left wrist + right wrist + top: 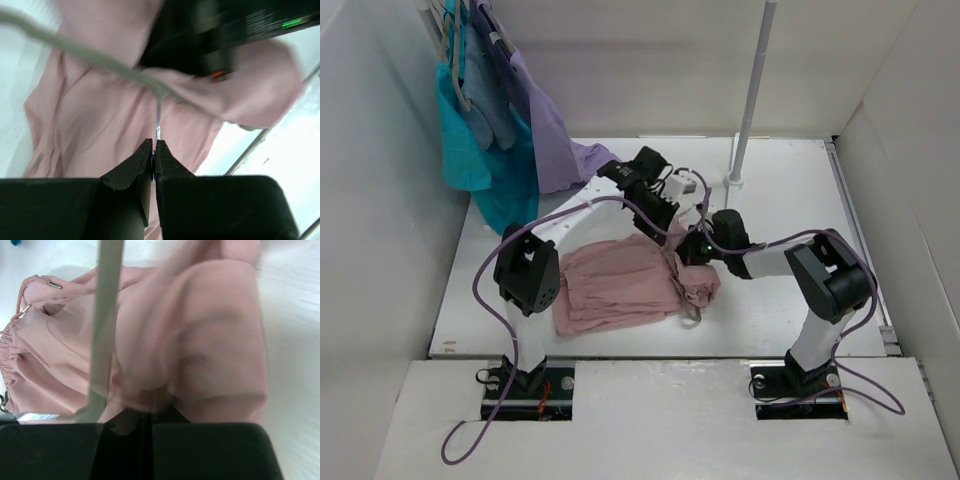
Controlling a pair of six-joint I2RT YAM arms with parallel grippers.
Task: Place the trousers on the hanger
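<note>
The trousers (pixel 615 285) lie in a wrinkled heap in the middle of the white worktop (pixel 790 200), between the two arms. They are soft, matte, dusty-pink cloth, spread fairly flat on the left and bunched into rounded folds on the right. The right wrist view shows the gathered elastic waist at the left edge of the cloth and a drawstring with a small metal tip. The hanger (pixel 100 60) is a thin, smooth, light-grey rod. It runs diagonally across the left wrist view just above the pink fabric, and a slim stem drops from it towards the camera. The left gripper (pixel 153 146) has its two black, wedge-shaped fingers pressed together on that stem. In the right wrist view the hanger shows as a blurred pale bar crossing in front of the cloth. The right gripper (pixel 148 415) has its jaws shut, and a thick fold of the trousers lies right at the fingertips. In the top view both grippers meet over the right end of the heap. At the back left, a teal garment (pixel 470 150), a blue-grey one (pixel 500 110) and a lavender one (pixel 555 135) hang on hangers. A slim white pole (pixel 752 90) stands at the rear of the worktop.
</note>
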